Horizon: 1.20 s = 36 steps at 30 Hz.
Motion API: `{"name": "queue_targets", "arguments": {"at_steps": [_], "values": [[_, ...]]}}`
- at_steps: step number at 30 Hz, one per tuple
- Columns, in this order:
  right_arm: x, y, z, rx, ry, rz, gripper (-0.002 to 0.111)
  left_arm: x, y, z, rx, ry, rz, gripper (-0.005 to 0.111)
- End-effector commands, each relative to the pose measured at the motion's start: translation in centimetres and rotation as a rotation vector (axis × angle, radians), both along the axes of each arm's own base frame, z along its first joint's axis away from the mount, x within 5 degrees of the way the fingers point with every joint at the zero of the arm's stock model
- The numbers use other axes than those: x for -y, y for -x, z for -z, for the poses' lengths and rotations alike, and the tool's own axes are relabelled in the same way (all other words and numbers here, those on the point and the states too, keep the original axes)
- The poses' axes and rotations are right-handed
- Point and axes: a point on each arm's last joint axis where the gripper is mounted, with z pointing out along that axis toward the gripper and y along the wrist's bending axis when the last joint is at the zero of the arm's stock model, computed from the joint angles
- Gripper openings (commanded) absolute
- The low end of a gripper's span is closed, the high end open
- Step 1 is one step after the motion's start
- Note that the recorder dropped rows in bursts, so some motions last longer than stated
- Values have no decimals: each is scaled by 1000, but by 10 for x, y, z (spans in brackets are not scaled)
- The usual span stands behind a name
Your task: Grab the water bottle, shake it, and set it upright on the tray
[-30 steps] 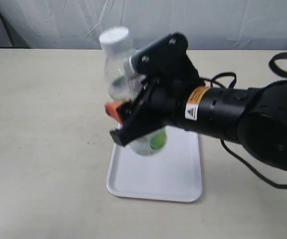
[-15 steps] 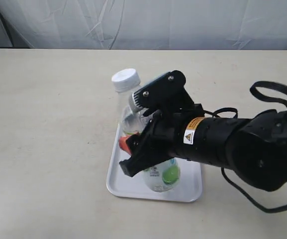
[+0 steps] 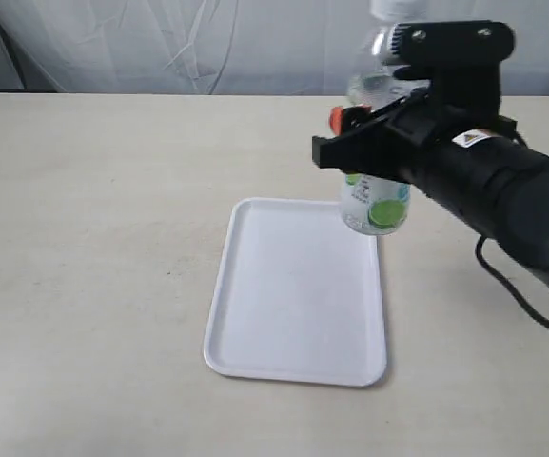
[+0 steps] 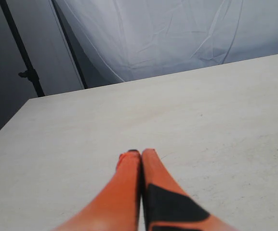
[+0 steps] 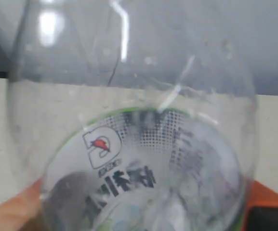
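Note:
The water bottle (image 3: 374, 208) hangs in the air, roughly upright, above the far right corner of the white tray (image 3: 284, 305). My right gripper (image 3: 364, 129) is shut on its middle, and its white cap reaches the upper edge of the exterior view. Up close the water bottle (image 5: 139, 144) fills the right wrist view, label showing, with an orange finger (image 5: 13, 211) on each side. My left gripper (image 4: 139, 154) is shut on nothing, its orange fingers pressed together above bare tabletop; it does not appear in the exterior view.
The tray lies flat on a beige table (image 3: 84, 238). A white cloth backdrop (image 3: 207, 43) runs along the far edge. A black cable (image 3: 517, 295) trails behind the right arm on the right side. A dark stand pole (image 4: 20, 53) rises beyond the table.
The right gripper swung the bottle down over the tray, then up and to the right. The bottle now hangs as high as at first, off the tray's far right corner.

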Motion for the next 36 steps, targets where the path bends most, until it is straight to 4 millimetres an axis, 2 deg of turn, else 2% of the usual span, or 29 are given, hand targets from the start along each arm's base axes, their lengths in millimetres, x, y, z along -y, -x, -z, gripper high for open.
{"name": "queue_targets", "arguments": {"at_steps": [1,2,4,6,9,10,11,13,16,17,19,23,25,27,29,32,36], "values": [[-34,35,-5,-40,75,-396,-1,0,0,1,5,6,1,0],[-43,47,-6,33,155,-518,-1,0,0,1,5,6,1,0],[-48,55,-6,102,231,-603,-1,0,0,1,5,6,1,0],[-38,39,-8,99,178,-492,-1,0,0,1,5,6,1,0],[-10,5,-10,9,-61,-126,-1,0,0,1,5,6,1,0],[-4,-1,-10,-13,-121,-38,-1,0,0,1,5,6,1,0],[-3,-1,-10,-22,-136,-22,-1,0,0,1,5,6,1,0],[-16,9,-12,-34,-107,-149,-1,0,0,1,5,6,1,0],[-45,38,-15,54,14,-437,-1,0,0,1,5,6,1,0],[-51,47,-17,114,67,-517,-1,0,0,1,5,6,1,0],[-52,51,-18,162,112,-556,-1,0,0,1,5,6,1,0],[-25,17,-15,126,166,-349,-1,0,0,1,5,6,1,0],[-5,-2,-13,72,132,-180,-1,0,0,1,5,6,1,0],[9,-11,-13,15,77,-65,-1,0,0,1,5,6,1,0],[11,-11,-16,20,87,-90,-1,0,0,1,5,6,1,0],[5,-2,-26,122,169,-213,-1,0,0,1,5,6,1,0],[7,6,-47,212,54,-177,-1,0,0,1,5,6,1,0]]}}
